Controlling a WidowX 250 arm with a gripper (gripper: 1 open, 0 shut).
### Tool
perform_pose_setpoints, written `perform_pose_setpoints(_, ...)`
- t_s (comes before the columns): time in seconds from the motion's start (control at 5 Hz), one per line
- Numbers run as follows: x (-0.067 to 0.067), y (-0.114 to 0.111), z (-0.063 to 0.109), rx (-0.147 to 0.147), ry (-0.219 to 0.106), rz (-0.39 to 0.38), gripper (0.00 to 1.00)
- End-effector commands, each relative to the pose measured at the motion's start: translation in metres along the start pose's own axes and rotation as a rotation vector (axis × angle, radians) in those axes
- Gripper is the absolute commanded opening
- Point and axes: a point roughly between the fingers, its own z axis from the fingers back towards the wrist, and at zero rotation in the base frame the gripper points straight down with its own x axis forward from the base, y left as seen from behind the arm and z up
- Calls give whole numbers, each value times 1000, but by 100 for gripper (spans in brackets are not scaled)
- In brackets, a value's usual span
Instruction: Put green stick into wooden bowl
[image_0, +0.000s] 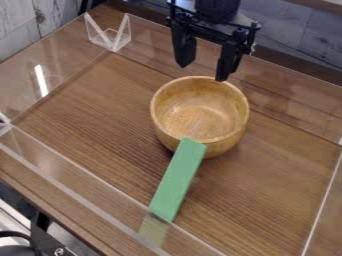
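Claw hangs over the far side of the desk, pointing straight down, fingers spread wide with nothing between them. It sits above and just behind the far rim of the wooden bowl, clear of it.

Wooden bowl is upright near the middle of the desk, a bit toward the right edge. Interior looks empty, grain visible on the floor of it.

Green stick is outside the bowl, on its near side. Far end sits right at the bowl's near wall, whether it touches or leans on it I can't tell. From there it runs toward the near edge of the desk, angled slightly left. Its near end reaches the clear acrylic wall that fences the desk; a pale green reflection shows in that panel.

Clear plastic bracket stands at the far left corner.
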Motion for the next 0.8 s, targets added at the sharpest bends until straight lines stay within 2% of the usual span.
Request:
perform_pose_setpoints(0.0, -27, 0, -8, 2, 8, -18, 100)
perform_pose_setpoints(0.2, -64, 0, -18, -3, 17, -46, 100)
perform_pose_setpoints(0.4, -92, 2, -21, 5, 0, -66, 100)
perform_pose_setpoints(0.6, -107, -1, -26, 5, -11, -78, 100)
